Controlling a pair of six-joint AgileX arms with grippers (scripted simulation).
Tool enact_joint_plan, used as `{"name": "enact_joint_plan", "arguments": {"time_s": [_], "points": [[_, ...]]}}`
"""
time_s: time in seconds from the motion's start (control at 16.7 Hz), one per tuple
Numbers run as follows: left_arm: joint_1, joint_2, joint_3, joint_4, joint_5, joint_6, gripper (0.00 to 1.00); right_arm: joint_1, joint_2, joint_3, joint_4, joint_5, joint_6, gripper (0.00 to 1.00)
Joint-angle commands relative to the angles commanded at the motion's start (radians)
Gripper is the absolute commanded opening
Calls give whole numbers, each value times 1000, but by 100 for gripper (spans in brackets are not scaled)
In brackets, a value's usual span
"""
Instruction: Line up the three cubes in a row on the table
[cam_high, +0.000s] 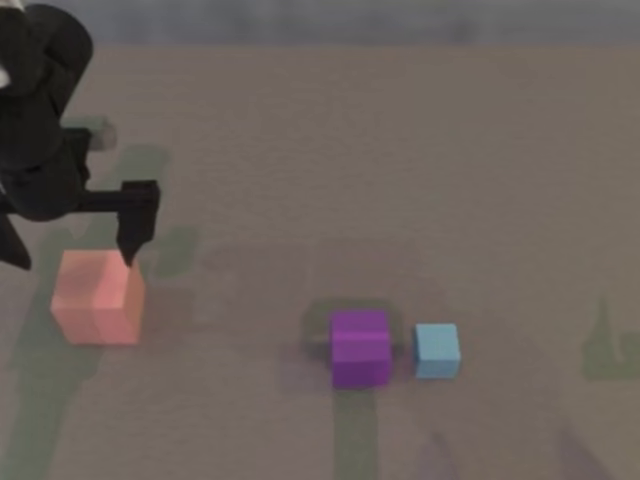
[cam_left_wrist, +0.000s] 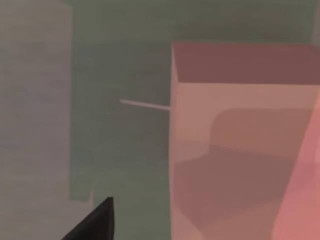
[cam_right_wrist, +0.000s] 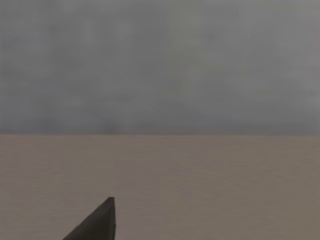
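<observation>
Our left gripper (cam_high: 130, 252) hangs at the far edge of the salmon-pink cube (cam_high: 98, 298), well left of the purple cube (cam_high: 360, 347); we cannot tell its finger spread

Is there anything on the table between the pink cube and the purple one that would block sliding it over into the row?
Nothing visible. The table is bare between the salmon-pink cube and the purple cube. The light-blue cube sits on the purple one's far side. The left gripper is at the pink cube's top edge.
</observation>
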Motion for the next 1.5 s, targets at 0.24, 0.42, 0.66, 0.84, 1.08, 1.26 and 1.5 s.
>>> {"name": "enact_joint_plan", "arguments": {"time_s": [0.24,0.42,0.66,0.84,1.08,1.26,1.5], "points": [[-3,5,1,0,-1,-1,100,0,0,0,0,0,0,100],[-2,31,-36,66,0,-1,100,0,0,0,0,0,0,100],[1,97,-126,225,1,2,100,0,0,0,0,0,0,100],[2,137,-180,318,1,4,100,0,0,0,0,0,0,100],[2,144,-189,333,1,4,100,0,0,0,0,0,0,100],[2,144,-189,333,1,4,85,0,0,0,0,0,0,100],[2,144,-189,333,1,4,55,0,0,0,0,0,0,100]]}}
